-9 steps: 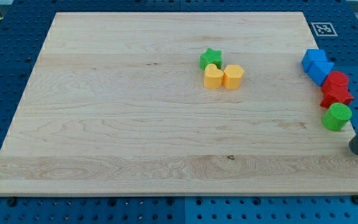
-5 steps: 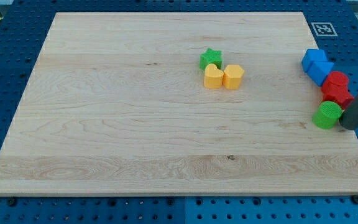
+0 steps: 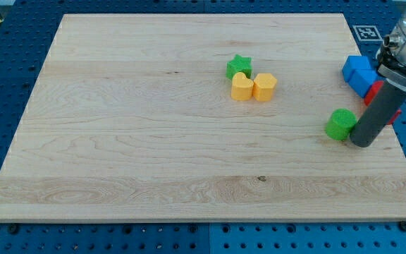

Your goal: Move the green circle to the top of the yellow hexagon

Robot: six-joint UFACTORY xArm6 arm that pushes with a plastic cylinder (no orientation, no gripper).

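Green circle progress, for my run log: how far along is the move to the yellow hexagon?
Done: little; the green circle sits well right of the yellow hexagon.
In hand: my tip is against the circle's right side, placed to push left.
Left: cross the board and park it above the hexagon, right of the green star.

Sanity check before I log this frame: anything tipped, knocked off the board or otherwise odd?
Nothing stands out. All blocks sit flat on the wooden board. My tip is against the view's right side of the green circle. The green star, yellow heart and yellow hexagon cluster mid-board.
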